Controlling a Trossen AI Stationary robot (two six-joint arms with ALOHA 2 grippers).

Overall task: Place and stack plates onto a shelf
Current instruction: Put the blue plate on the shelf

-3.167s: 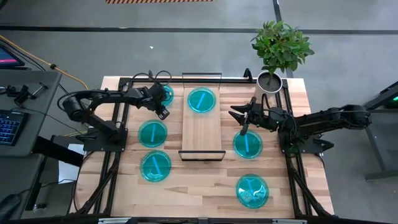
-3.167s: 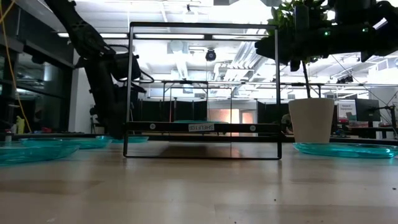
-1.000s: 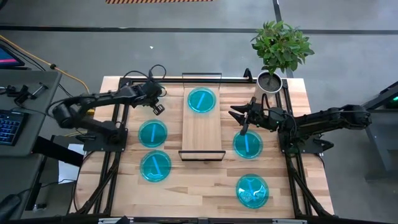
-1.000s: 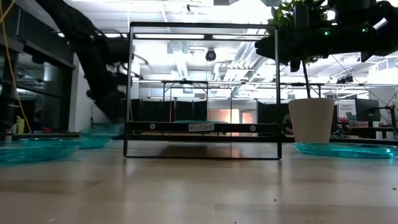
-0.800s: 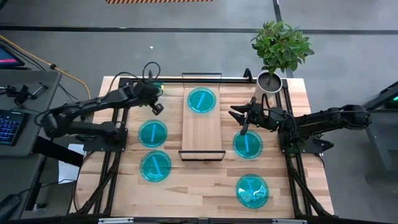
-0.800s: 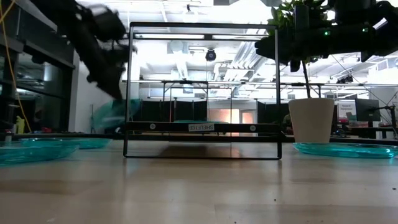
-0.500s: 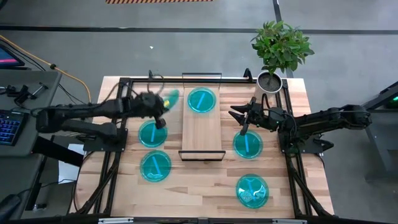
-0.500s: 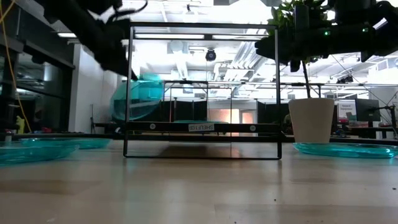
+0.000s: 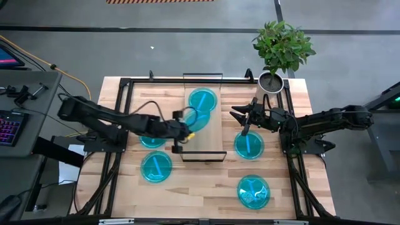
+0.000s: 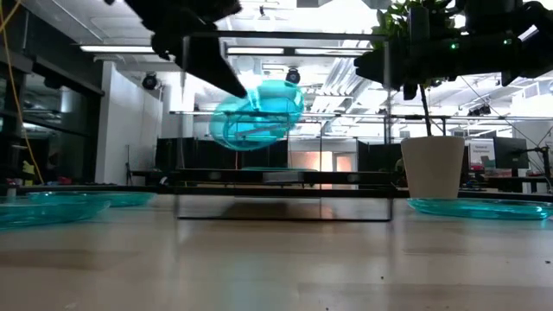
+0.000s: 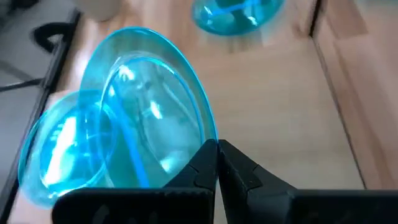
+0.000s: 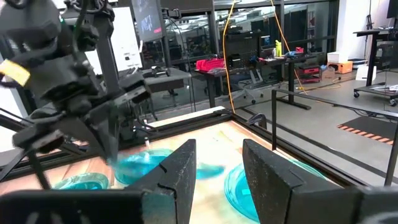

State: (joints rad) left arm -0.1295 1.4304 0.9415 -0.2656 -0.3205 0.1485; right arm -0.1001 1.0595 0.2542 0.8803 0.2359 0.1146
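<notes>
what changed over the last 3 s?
Left hand picked a plate off the table's far-left corner, lifted it and swung it right, over the shelf; it is shut on the plate's rim, tilted. Unchanged: right hand open above the table, shelf plate, four table plates.

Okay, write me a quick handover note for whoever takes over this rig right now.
Left gripper: shut on a plate, carried tilted above the shelf.
Right gripper: open, empty, hovering by the plate on the table right of the shelf.
Done: one plate on the shelf, at its far end.
Left: set the carried plate down, then four more on the table, two left, two right.
</notes>
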